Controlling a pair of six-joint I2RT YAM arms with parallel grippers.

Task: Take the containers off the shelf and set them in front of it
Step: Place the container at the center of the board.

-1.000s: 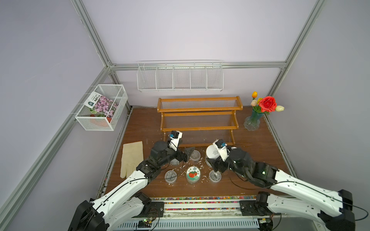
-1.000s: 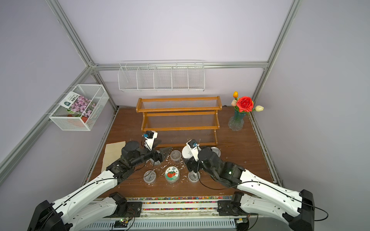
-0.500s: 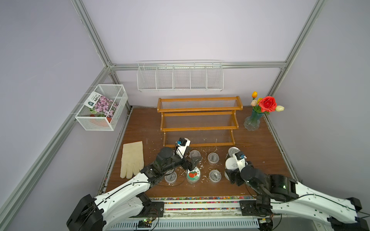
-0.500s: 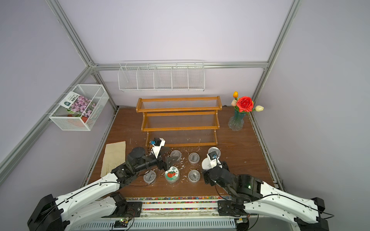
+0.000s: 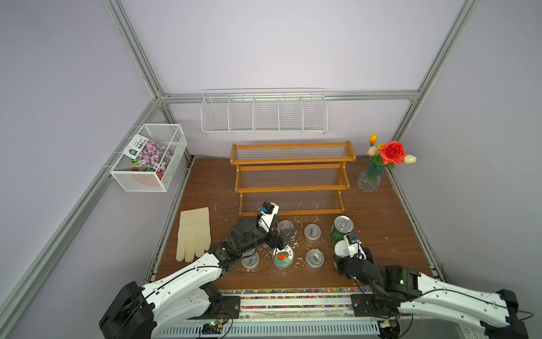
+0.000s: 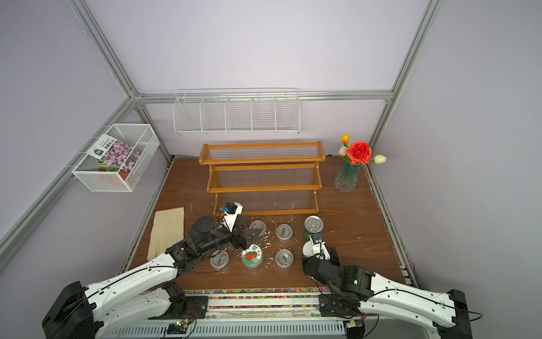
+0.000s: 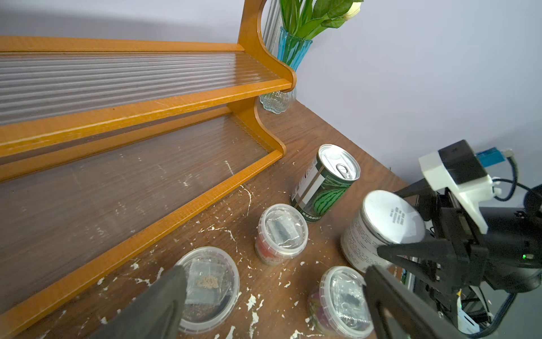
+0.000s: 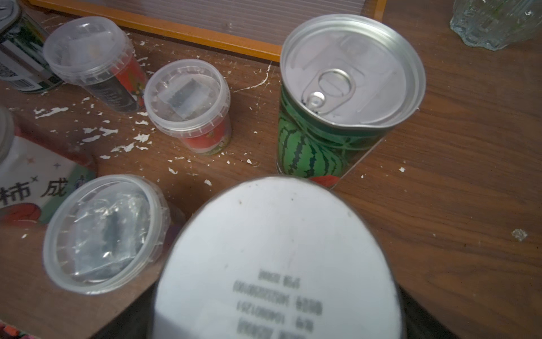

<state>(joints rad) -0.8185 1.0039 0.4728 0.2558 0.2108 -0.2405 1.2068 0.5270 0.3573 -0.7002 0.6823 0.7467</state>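
White tin prob stiff, slick, light; R gripper fingers pinch its sides, L gripper fingers spread, empty.

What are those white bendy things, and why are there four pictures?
They are two robot arms with pincers, called grippers. Two pictures look down from above, side by side. The other two come from a small camera on each arm's wrist. On the brown table stands an empty shelf. In front of it are small cups, a tomato tub and a watermelon tin. A glove and a vase are there too. The left gripper is open and holds nothing. The right gripper clasps a white tin.
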